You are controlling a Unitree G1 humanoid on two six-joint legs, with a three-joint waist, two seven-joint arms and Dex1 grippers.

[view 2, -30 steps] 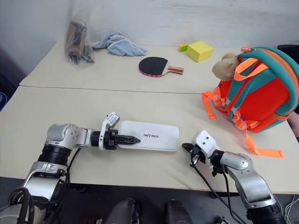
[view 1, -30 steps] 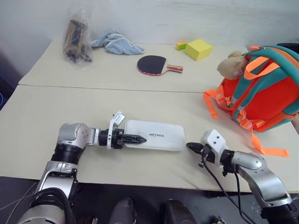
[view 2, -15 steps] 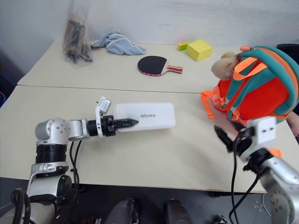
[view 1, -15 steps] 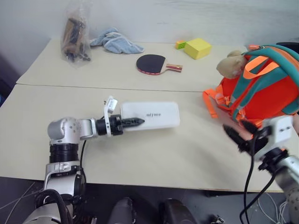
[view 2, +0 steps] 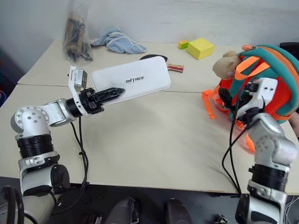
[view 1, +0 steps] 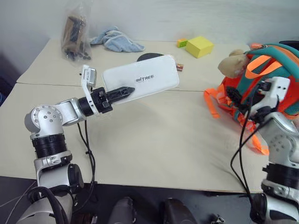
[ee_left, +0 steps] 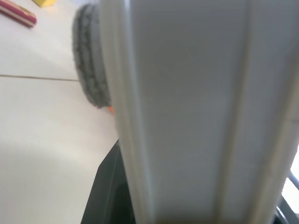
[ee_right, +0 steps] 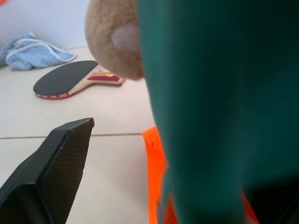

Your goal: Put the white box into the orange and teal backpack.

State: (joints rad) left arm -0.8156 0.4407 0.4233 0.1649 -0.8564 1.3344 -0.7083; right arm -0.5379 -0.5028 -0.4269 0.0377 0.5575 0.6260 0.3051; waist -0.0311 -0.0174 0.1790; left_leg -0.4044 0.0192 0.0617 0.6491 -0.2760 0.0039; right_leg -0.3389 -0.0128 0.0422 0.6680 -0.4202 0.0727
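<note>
Two beige tabletops butt along a thin seam in front of a plain pale wall; their surface is matte and smooth. At the right edge the backpack stands upright, bright orange fabric with teal trim, neon straps trailing onto the tabletop and a tan plush toy at its top. The box is well left of the backpack and clear of the tabletop: flat, smooth white, rounded corners, dark "INTREE" lettering on its face, tilted up toward the backpack. The left claw pinches its near end. The right claw is against the backpack's front, fingers spread wide, holding nothing. Farther back from the backpack lie a yellow block, a black-faced paddle partly behind the box, a crumpled blue cloth and a clear plastic bag of dark items.
</note>
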